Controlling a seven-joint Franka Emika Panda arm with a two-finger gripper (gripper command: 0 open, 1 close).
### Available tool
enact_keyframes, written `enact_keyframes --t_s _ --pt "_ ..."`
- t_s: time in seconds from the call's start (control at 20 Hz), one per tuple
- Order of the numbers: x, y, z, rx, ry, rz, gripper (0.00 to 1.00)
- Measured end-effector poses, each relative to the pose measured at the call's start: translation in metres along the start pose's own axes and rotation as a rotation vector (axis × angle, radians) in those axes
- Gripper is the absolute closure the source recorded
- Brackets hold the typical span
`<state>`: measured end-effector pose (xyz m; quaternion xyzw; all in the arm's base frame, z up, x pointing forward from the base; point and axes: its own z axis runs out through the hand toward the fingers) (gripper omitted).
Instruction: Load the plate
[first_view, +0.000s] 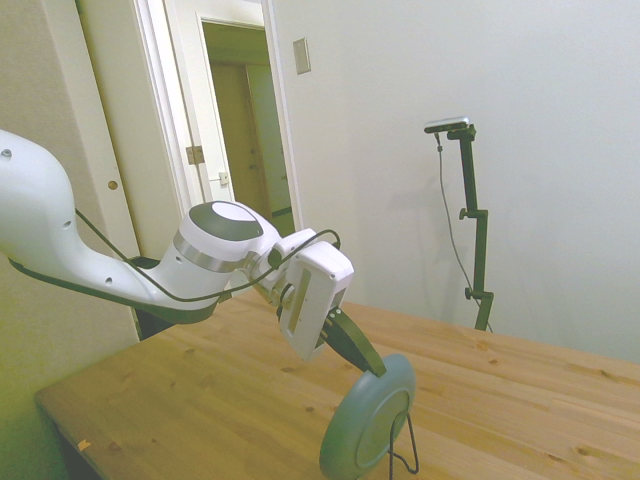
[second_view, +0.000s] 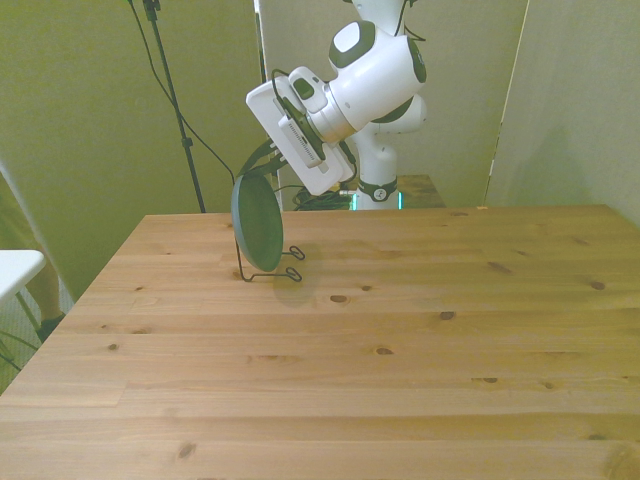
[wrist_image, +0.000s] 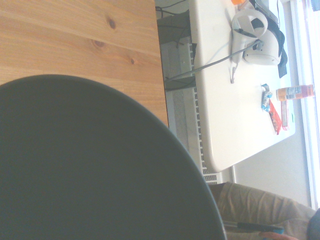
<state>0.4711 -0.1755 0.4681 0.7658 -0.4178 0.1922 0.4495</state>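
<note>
The grey-teal plate (first_view: 362, 422) stands on edge, nearly upright, its lower part inside the thin black wire stand (first_view: 404, 452) on the wooden table. My gripper (first_view: 376, 369) comes down at a slant from the left and is shut on the plate's top rim. In the front view the plate (second_view: 257, 222) sits in the stand (second_view: 288, 272) near the table's far edge, toward the front view's left, with the gripper (second_view: 262, 172) on its upper rim. In the wrist view the plate's dark face (wrist_image: 90, 165) fills the lower left of the picture.
The wooden table (second_view: 400, 350) spreads wide in front of the stand. Beyond the table's edge, the wrist view shows a white side table (wrist_image: 235, 100) with a headset and small items, and a person's trouser leg (wrist_image: 260, 210).
</note>
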Motion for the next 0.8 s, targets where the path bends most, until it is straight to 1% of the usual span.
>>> enact_keyframes --t_s 0.4,0.5,0.6,0.7,0.8 --pt "0.002 0.002 0.000 0.000 0.008 0.011 0.00" --pt "0.007 0.007 -0.006 0.023 0.014 0.032 0.00" --pt "0.016 0.021 -0.019 0.085 -0.006 0.073 0.00" --pt "0.024 0.040 -0.040 0.182 -0.061 0.093 0.00" --pt "0.028 0.055 -0.064 0.280 -0.116 0.095 0.00"
